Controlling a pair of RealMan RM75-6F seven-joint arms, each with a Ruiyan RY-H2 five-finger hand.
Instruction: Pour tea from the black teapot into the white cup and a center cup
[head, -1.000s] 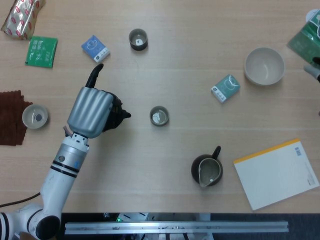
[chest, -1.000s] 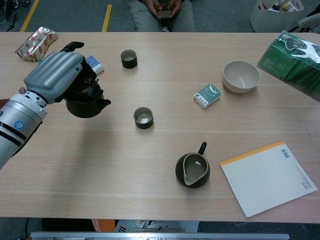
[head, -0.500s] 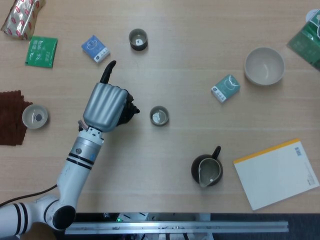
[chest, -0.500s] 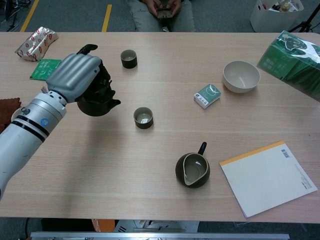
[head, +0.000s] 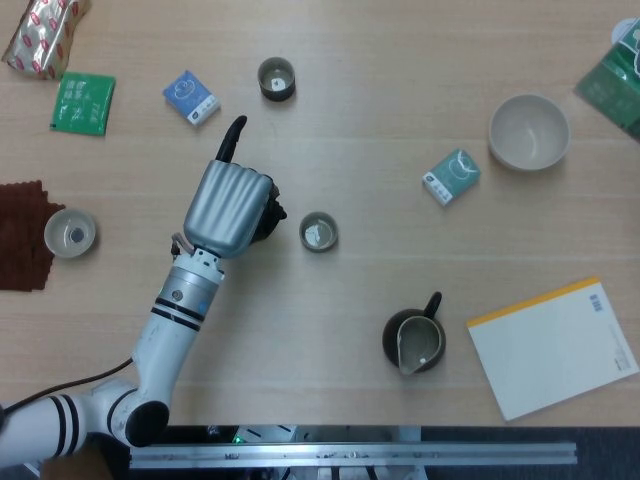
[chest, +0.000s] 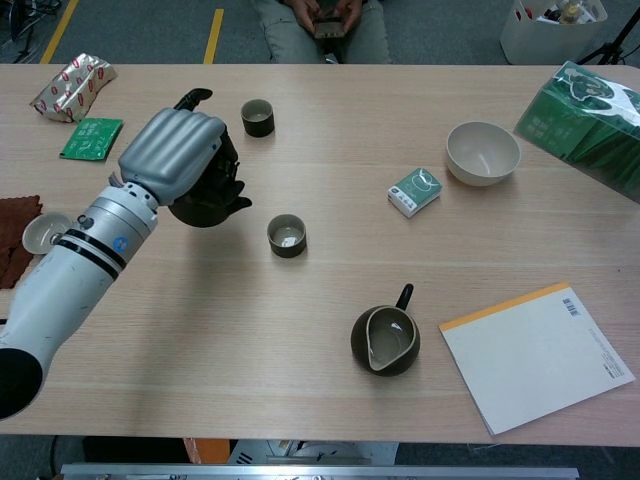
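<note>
My left hand (head: 232, 207) (chest: 178, 157) grips the black teapot (chest: 212, 200), lifted off the table, its spout pointing right toward the center cup (head: 318, 232) (chest: 287, 236). In the head view only a sliver of the teapot (head: 270, 216) shows past the hand. The center cup is dark and stands just right of the spout, apart from it. The white cup (head: 70, 232) (chest: 44, 231) stands at the left edge beside a brown cloth (head: 22, 232). My right hand shows in neither view.
Another dark cup (head: 276, 78) stands at the back. A dark pitcher (head: 415, 341) sits at the front, a notebook (head: 555, 346) to its right. A white bowl (head: 528, 131), a green box (chest: 585, 120) and small tea packets (head: 451, 176) (head: 191, 97) (head: 83, 103) lie around.
My left hand has carried the teapot to the right, away from the white cup and close to the center cup. The right hand's tip at the right edge has left the view.
</note>
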